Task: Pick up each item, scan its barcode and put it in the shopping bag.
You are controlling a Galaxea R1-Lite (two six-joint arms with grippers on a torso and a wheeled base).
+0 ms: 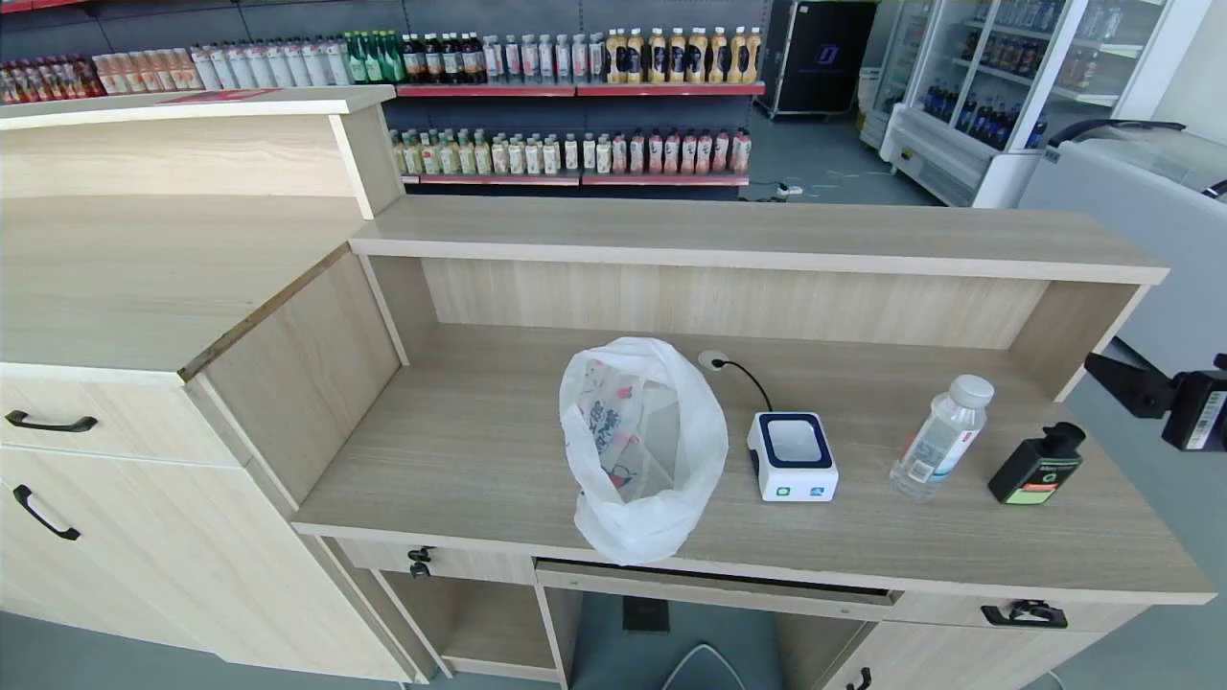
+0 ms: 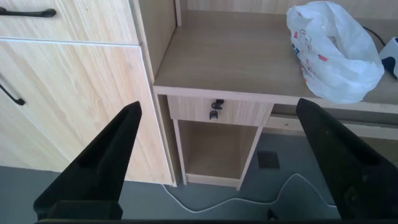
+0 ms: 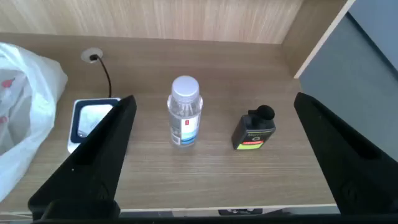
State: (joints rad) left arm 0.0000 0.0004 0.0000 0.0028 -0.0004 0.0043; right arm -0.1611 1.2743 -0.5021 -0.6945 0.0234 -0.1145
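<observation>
Two items stand on table (image 1: 460, 450) right of scanner (image 1: 792, 456): water bottle (image 1: 937, 439), black bottle (image 1: 1037, 467). Shopping bag (image 1: 642, 446) left of scanner. Left pincer (image 2: 219, 106) and right pincer (image 3: 214, 102) spread wide, empty. Risk: off-centre approach clips tall water bottle, topples it; limp bag mouth sags shut.

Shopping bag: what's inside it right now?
Through the open mouth of the shopping bag, only its own printed plastic shows, no item. The very bottom is hidden by crumpled folds.
</observation>
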